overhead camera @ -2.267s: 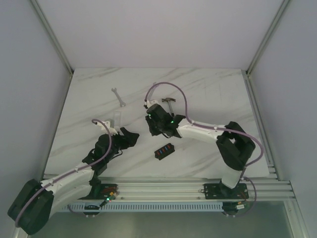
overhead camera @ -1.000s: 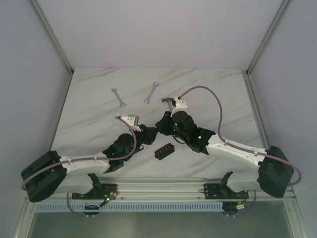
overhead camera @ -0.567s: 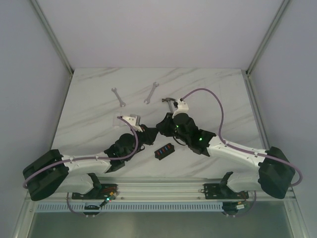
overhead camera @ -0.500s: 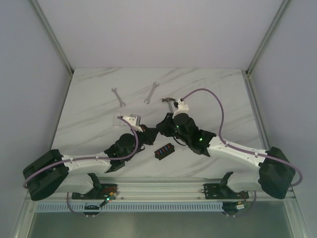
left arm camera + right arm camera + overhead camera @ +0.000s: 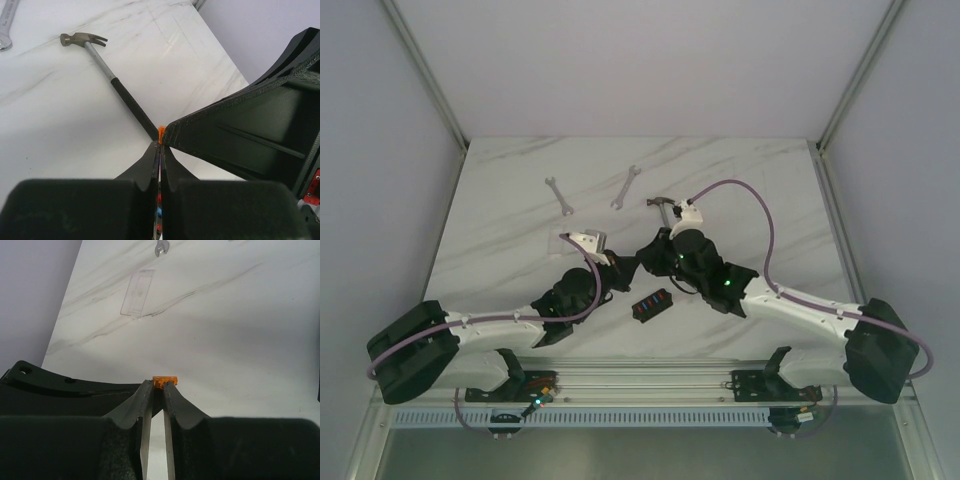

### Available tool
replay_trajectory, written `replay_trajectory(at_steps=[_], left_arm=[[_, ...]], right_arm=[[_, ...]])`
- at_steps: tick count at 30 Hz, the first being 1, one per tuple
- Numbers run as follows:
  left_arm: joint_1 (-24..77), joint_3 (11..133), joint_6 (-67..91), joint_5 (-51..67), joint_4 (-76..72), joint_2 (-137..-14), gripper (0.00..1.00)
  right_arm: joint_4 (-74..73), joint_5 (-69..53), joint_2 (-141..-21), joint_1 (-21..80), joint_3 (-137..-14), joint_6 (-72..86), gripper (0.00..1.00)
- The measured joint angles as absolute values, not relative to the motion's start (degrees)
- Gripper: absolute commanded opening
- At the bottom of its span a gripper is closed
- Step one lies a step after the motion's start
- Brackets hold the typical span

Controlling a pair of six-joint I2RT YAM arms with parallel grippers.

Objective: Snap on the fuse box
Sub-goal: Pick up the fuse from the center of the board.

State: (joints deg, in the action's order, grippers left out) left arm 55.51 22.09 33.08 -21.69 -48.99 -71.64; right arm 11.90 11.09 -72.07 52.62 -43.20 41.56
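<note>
The fuse box (image 5: pixel 652 303) is a small black box with red, orange and blue fuses on its face. It lies on the marble table, just in front of both gripper tips. My left gripper (image 5: pixel 628 266) and right gripper (image 5: pixel 642 258) meet tip to tip above it. In the right wrist view the right gripper (image 5: pixel 159 386) is shut on a tiny orange fuse (image 5: pixel 164 381) at its fingertips. In the left wrist view the left gripper (image 5: pixel 160 145) is pinched shut on the same orange fuse (image 5: pixel 161 133), with a right gripper finger (image 5: pixel 240 135) alongside.
A black-handled hammer (image 5: pixel 115 85) lies behind the grippers, its head (image 5: pixel 660 203) toward the back. Two wrenches (image 5: pixel 557 195) (image 5: pixel 626 186) lie farther back. A clear plastic cover (image 5: pixel 137 292) lies flat on the table to the left.
The left arm swung inward and the right arm outward, and they met tip to tip over the fuse box. In the last second the left jaws closed onto the orange fuse; the arms barely shifted.
</note>
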Motion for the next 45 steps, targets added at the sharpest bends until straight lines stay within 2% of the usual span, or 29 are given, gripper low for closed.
replay_trajectory(at_steps=[10, 17, 27, 35, 45], left_arm=[[55.51, 22.13, 30.79, -21.23, -47.86, -71.44, 0.01], [54.50, 22.13, 26.48, -17.72, -44.12, -67.26, 0.00], [47.81, 21.93, 20.99, 0.60, -42.17, -59.42, 0.00], [42.52, 21.85, 20.38, 19.49, -42.17, -57.87, 0.00], [41.89, 21.85, 21.41, 30.81, -43.94, -58.19, 0.00]], right_arm=[[10.57, 9.87, -70.67, 52.53, -42.98, 41.08, 0.43], [6.11, 6.07, -64.49, 48.75, -43.11, 29.36, 0.49], [0.34, -14.55, -59.27, 41.28, -46.15, 7.01, 0.48], [0.12, -30.94, -59.55, 38.48, -46.41, -0.51, 0.47], [-0.10, -43.09, -61.36, 37.91, -48.38, -4.38, 0.44]])
